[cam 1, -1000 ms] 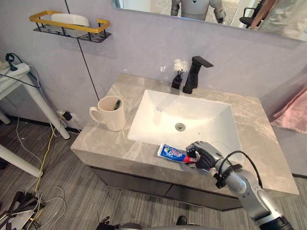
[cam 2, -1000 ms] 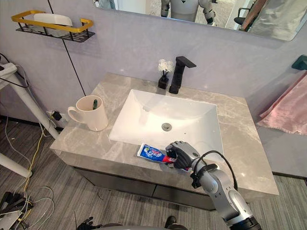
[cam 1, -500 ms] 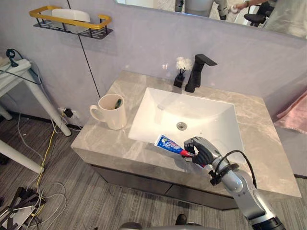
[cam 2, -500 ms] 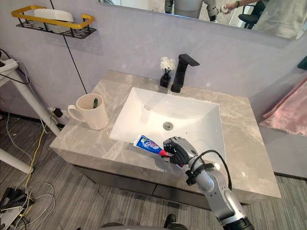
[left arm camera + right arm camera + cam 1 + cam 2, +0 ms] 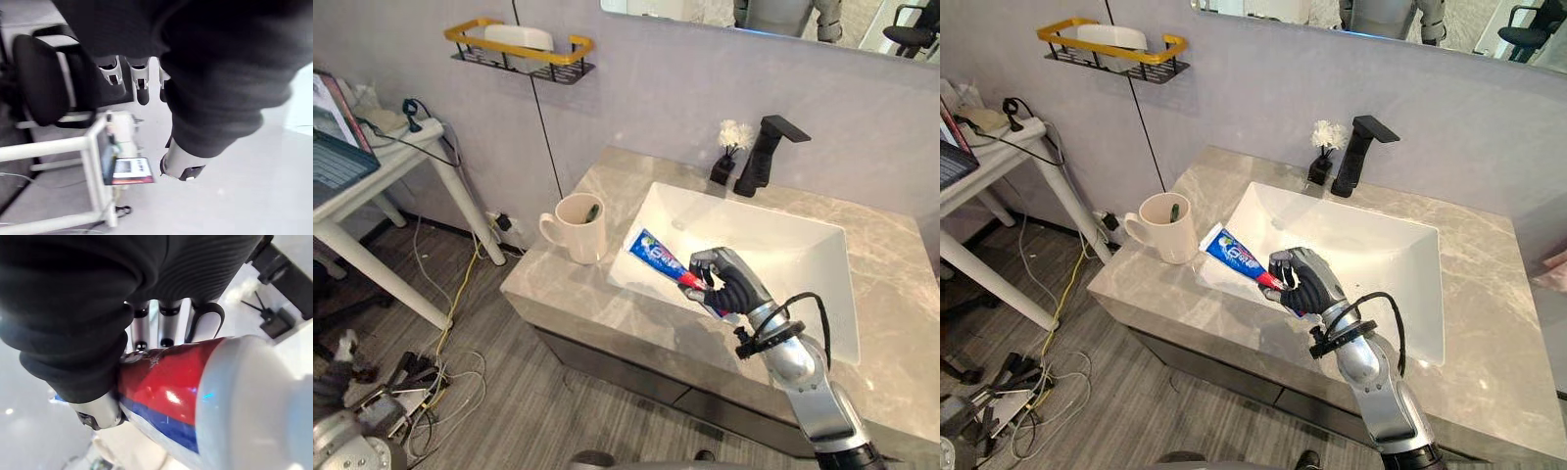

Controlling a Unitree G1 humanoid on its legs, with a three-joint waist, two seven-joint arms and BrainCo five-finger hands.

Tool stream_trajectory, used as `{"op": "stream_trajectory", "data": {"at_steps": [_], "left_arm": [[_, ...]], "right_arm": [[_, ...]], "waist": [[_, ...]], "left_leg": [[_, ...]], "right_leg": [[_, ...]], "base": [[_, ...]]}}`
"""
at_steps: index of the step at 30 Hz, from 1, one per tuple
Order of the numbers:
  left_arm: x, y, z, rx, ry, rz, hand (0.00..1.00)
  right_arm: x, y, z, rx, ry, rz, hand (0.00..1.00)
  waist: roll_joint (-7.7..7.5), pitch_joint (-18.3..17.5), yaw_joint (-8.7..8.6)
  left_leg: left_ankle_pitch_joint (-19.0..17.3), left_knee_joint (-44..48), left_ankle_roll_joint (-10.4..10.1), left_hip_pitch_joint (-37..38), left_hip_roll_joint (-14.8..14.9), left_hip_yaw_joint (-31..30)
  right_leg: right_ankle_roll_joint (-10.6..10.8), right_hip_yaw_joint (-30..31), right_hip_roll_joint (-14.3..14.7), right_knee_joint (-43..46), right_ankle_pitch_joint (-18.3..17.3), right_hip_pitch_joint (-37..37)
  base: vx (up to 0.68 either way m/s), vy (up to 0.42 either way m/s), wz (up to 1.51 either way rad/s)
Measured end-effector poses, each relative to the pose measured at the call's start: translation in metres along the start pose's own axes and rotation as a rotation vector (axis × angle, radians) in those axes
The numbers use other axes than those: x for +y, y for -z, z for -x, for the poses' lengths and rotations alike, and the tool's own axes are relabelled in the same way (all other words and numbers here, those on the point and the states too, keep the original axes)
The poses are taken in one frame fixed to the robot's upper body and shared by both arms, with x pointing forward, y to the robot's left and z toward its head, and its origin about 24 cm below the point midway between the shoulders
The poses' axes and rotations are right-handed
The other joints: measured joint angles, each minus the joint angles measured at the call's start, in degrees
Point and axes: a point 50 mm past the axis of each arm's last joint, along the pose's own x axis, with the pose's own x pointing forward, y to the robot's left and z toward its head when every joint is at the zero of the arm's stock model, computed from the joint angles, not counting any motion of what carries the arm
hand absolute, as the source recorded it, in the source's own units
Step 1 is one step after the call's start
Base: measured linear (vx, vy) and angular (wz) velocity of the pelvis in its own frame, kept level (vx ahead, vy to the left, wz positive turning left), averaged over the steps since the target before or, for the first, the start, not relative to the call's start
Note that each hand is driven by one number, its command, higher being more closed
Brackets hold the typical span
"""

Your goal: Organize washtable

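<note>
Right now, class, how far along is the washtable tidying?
Done: what looks like a toothbrush stands in the mug. In hand: the right hand grips the toothpaste tube clear of the counter, its tail aimed at the mug. Left: the tube is not yet put away, probably in that mug.

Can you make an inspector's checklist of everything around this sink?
Surface: grey stone counter around a white sink.
Job's things: toothpaste tube held up over the sink's edge, near the mug; cream mug on the counter, something dark inside.
Clutter: small black vase of white flowers beside the black faucet.
Hands: right hand curled round the toothpaste tube; left hand relaxed, holding nothing.
Cables: yellow and white cables on the floor.
Surroundings: yellow-railed wall shelf, white side table, mirror.
</note>
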Motion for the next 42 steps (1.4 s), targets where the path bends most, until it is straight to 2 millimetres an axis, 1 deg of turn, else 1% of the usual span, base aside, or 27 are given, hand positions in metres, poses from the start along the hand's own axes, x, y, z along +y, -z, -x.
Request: {"op": "stream_trajectory", "data": {"at_steps": [2, 3, 5, 7, 8, 9, 11, 13, 14, 16, 20, 24, 26, 30, 33, 37, 42], "left_arm": [[-0.027, -0.027, 0.005, -0.11, 0.085, 0.104, 0.0], [-0.033, -0.033, 0.007, -0.13, 0.105, 0.132, 0.0], [-0.055, -0.052, 0.018, -0.184, 0.196, 0.256, 0.0], [-0.07, -0.064, 0.027, -0.206, 0.259, 0.358, 0.0], [-0.075, -0.067, 0.03, -0.207, 0.285, 0.397, 0.0], [-0.084, -0.071, 0.036, -0.195, 0.335, 0.476, 0.0], [-0.093, -0.072, 0.041, -0.168, 0.39, 0.548, 0.0], [-0.107, -0.074, 0.05, -0.115, 0.472, 0.672, 0.0], [-0.11, -0.075, 0.052, -0.103, 0.494, 0.704, 0.0], [-0.123, -0.078, 0.062, -0.054, 0.577, 0.81, 0.0], [-0.137, -0.08, 0.073, 0.031, 0.688, 0.933, 0.0], [-0.145, -0.082, 0.082, 0.076, 0.755, 0.985, 0.0], [-0.152, -0.083, 0.084, 0.089, 0.8, 1.006, 0.0], [-0.165, -0.088, 0.083, 0.074, 0.874, 1.029, 0.0], [-0.171, -0.094, 0.087, 0.068, 0.928, 1.046, 0.0], [-0.178, -0.101, 0.091, 0.047, 0.992, 1.062, 0.0], [-0.187, -0.103, 0.091, 0.054, 1.026, 1.075, 0.0]], "right_arm": [[-0.002, -0.005, -0.006, -0.026, 0.041, -0.021, 1.0], [-0.002, -0.007, -0.008, -0.031, 0.05, -0.025, 1.0], [-0.004, -0.01, -0.011, -0.047, 0.089, -0.049, 1.0], [-0.004, -0.013, -0.012, -0.056, 0.109, -0.074, 1.0], [-0.004, -0.015, -0.013, -0.062, 0.12, -0.079, 1.0], [-0.005, -0.018, -0.016, -0.076, 0.139, -0.089, 1.0], [-0.008, -0.021, -0.02, -0.098, 0.159, -0.096, 1.0], [-0.009, -0.028, -0.026, -0.136, 0.19, -0.114, 1.0], [-0.01, -0.03, -0.027, -0.143, 0.201, -0.121, 1.0], [-0.008, -0.034, -0.029, -0.161, 0.216, -0.154, 1.0], [-0.004, -0.042, -0.034, -0.197, 0.217, -0.171, 1.0], [0.0, -0.044, -0.035, -0.205, 0.217, -0.186, 1.0], [0.001, -0.045, -0.038, -0.215, 0.212, -0.188, 1.0], [0.007, -0.048, -0.046, -0.236, 0.174, -0.184, 1.0], [0.009, -0.051, -0.048, -0.251, 0.158, -0.186, 1.0], [0.014, -0.054, -0.049, -0.266, 0.117, -0.202, 1.0], [0.021, -0.053, -0.052, -0.264, 0.083, -0.219, 1.0]], "waist": [[-0.11, -0.16, 0.19], [-0.13, -0.18, 0.17], [-0.24, -0.26, 0.08], [-0.36, -0.33, 0.11], [-0.36, -0.33, 0.1], [-0.36, -0.33, -0.15], [-0.34, -0.34, -0.45], [-0.4, -0.38, -1.12], [-0.39, -0.38, -1.13], [-0.36, -0.39, -1.17], [-0.35, -0.7, -1.41], [-0.25, -2.21, -1.52], [-0.39, -2.38, -1.49], [-0.44, -2.36, -1.63], [-0.51, -2.34, -1.79], [-1.05, -2.37, -2.73], [-1.25, -2.44, -2.94]], "left_leg": [[0.01, 0.06, 0.01, -0.04, 0.05, -0.33], [0.01, 0.13, 0.02, -0.03, 0.05, -0.42], [0.02, 0.51, 0.02, -0.03, 0.03, -0.92], [0.02, 0.79, 0.03, -0.11, 0.02, -1.16], [0.02, 0.9, 0.04, -0.19, 0.02, -1.16], [0.16, 0.98, 0.25, -0.27, 0.0, -1.15], [0.29, 0.99, 0.36, -0.29, -0.06, -1.13], [0.58, 0.91, 0.29, -0.2, -0.08, -0.98], [0.64, 0.86, 0.28, -0.13, -0.08, -0.84], [0.85, 0.71, 0.18, 0.18, -0.03, -0.29], [1.39, -0.24, 0.14, 0.41, -0.03, 0.15], [1.72, -0.67, 0.01, 0.46, 0.02, 0.32], [2.23, -1.12, -0.01, 0.77, -0.09, 0.33], [2.32, -1.12, -0.02, 0.91, -0.09, 0.63], [2.32, -1.17, -0.02, 0.87, -0.1, 1.16], [2.32, -1.17, -0.02, 0.87, -0.11, 1.21], [2.32, -1.23, -0.02, 0.89, -0.1, 1.6]], "right_leg": [[0.0, -0.18, 0.05, 0.0, 0.0, 0.15], [0.0, -0.26, 0.05, 0.0, 0.0, 0.25], [0.0, -0.75, 0.0, 0.0, 0.0, 0.69], [0.0, -0.93, -0.02, 0.0, 0.0, 0.83], [0.0, -0.93, -0.02, 0.0, 0.0, 0.82], [-0.01, -0.91, -0.06, 0.0, 0.0, 0.8], [-0.01, -0.85, -0.1, 0.0, 0.0, 0.78], [-0.01, -0.53, -0.11, 0.0, -0.01, 0.76], [-0.01, -0.36, -0.1, 0.0, -0.01, 0.74], [-0.02, 0.28, -0.05, -0.01, -0.01, 0.73], [-0.04, 0.68, -0.01, -0.01, 0.0, 0.51], [-0.05, 0.87, 0.09, -0.02, 0.03, 0.26], [-0.14, 0.89, 0.05, -0.02, 0.11, 0.23], [-0.35, 1.28, 0.08, -0.02, 0.29, 0.18], [-0.56, 1.8, 0.11, -0.03, 0.49, -0.2], [-0.56, 1.84, 0.11, -0.03, 0.51, -0.24], [-0.56, 2.1, 0.13, -0.03, 0.58, -0.42]], "base": [[-0.01, -0.018, 0.06], [-0.02, -0.018, 0.08], [-0.02, -0.017, 0.11], [-0.01, -0.01, 0.07], [0.0, 0.0, 0.0], [0.0, 0.0, 0.0], [-0.04, -0.01, -0.01], [-0.04, -0.008, -0.04], [-0.04, -0.005, -0.1], [-0.04, -0.004, -0.12], [-0.05, -0.001, -0.06], [-0.01, 0.001, -0.01], [0.0, 0.0, 0.0], [-0.02, 0.015, -0.04], [-0.01, 0.027, -0.08], [0.0, 0.008, -0.01], [0.0, 0.02, -0.03]]}}
